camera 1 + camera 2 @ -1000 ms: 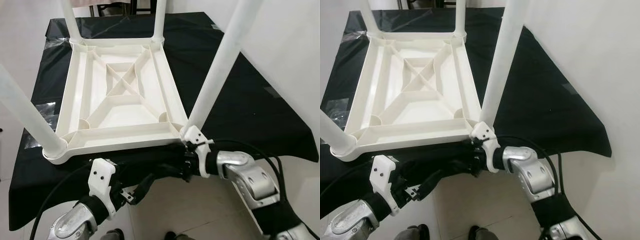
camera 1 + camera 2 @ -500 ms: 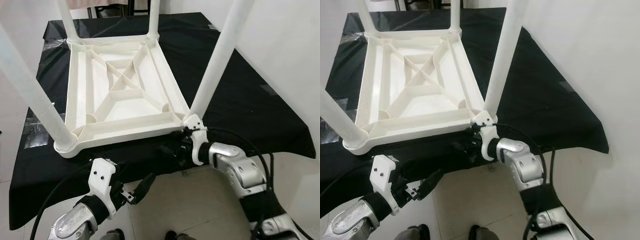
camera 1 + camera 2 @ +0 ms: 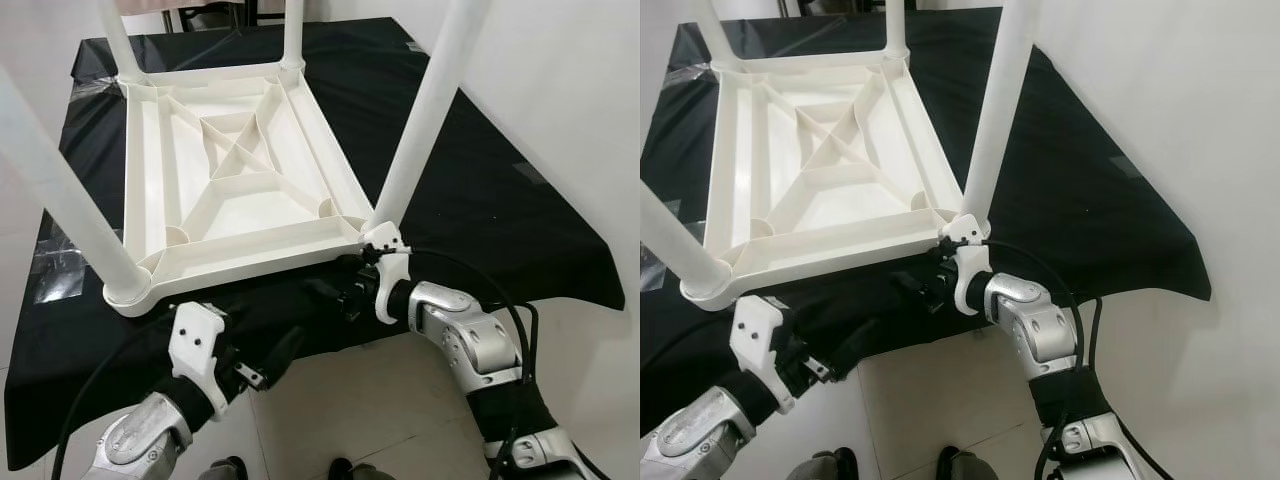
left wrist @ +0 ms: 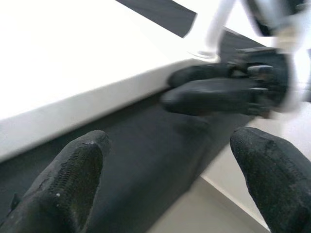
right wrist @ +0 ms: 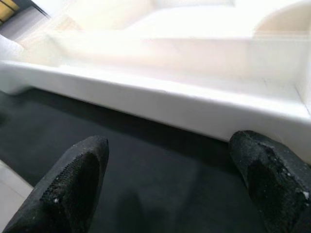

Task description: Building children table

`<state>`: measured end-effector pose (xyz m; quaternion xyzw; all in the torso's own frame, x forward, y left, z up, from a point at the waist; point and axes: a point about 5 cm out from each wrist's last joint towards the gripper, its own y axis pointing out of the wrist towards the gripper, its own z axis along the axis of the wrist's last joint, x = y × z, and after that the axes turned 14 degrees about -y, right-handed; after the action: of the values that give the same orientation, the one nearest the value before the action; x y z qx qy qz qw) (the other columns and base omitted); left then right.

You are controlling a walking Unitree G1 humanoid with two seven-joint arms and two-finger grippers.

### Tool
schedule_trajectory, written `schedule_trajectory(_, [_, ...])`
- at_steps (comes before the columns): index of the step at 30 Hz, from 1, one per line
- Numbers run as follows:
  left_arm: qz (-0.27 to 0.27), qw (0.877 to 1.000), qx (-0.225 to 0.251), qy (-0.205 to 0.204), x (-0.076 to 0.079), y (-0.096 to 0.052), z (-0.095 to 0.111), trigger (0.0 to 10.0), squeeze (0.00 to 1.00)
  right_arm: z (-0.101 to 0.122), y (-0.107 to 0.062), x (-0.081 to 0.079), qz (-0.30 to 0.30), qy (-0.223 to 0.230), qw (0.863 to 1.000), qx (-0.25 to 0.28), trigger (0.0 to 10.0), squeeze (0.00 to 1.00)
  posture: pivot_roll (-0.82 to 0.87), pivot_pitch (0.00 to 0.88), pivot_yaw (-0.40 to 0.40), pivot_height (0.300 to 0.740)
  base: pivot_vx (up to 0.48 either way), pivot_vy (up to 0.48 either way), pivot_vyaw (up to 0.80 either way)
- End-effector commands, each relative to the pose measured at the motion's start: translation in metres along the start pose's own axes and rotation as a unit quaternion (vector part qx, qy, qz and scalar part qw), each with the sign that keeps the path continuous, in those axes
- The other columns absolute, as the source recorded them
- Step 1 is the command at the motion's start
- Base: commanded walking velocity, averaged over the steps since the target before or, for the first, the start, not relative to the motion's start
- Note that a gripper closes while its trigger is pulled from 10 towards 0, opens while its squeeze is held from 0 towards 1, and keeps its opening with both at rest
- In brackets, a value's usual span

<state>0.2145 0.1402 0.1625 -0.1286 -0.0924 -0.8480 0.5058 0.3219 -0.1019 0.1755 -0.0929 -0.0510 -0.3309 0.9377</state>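
A white moulded-plastic children's table [image 3: 235, 190] lies upside down on a black cloth-covered tabletop [image 3: 500, 200], its ribbed underside facing up and its near rim close along the tabletop's near edge. Four white tubular plastic legs stand in the corner sockets: the near-right leg [image 3: 420, 110], the near-left leg [image 3: 55, 195] and two at the far corners [image 3: 205, 30]. The right gripper [image 3: 348, 296] sits just below the near-right corner of the upturned table, at the tabletop's near edge; in its wrist view the two black fingertips [image 5: 73, 179] are spread wide apart with nothing between them, pointing along the white rim [image 5: 160, 104]. The left gripper [image 3: 275, 355] hangs lower, off the near edge toward the near-left corner, its fingers [image 4: 68, 179] likewise spread and empty, aimed at the rim and at the right gripper beyond. With all legs apparently seated, the step in hand looks like getting hold of the near rim to turn the table upright. The next move probably calls for both grippers to close on the rim near its two near corners, evenly, so the table does not twist or drag the cloth.
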Motion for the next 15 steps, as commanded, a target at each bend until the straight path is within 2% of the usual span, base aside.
schedule_trajectory(1, [0.019,1.000,0.018,0.004,-0.001,0.000,0.003,10.0,0.00,0.025,-0.004,-0.003,0.006,-0.024,0.997,0.077,10.0,0.00,0.12,0.246,-0.111,0.740,0.000,0.000,0.00])
schedule_trajectory(4, [0.029,0.999,0.031,0.010,-0.003,0.002,0.007,10.0,0.00,0.026,-0.006,-0.003,-0.002,-0.020,0.996,0.091,10.0,0.00,0.12,0.246,-0.110,0.740,0.000,0.000,0.00])
schedule_trajectory(6, [0.049,0.997,0.044,0.035,-0.007,0.006,0.011,10.0,0.00,0.029,-0.010,0.001,-0.056,-0.017,0.991,0.120,10.0,0.00,0.12,0.244,-0.106,0.740,0.000,0.000,0.00])
schedule_trajectory(10, [0.067,0.995,0.046,0.052,-0.014,0.008,0.011,10.0,0.00,0.030,-0.011,0.001,-0.082,-0.013,0.987,0.134,10.0,0.00,0.11,0.240,-0.100,0.740,0.000,0.000,0.00])
schedule_trajectory(15, [0.070,0.994,0.044,0.067,-0.017,0.013,0.011,10.0,0.00,0.032,-0.009,-0.012,-0.058,0.003,0.987,0.151,10.0,0.00,0.12,0.230,-0.084,0.740,0.000,0.000,0.80])
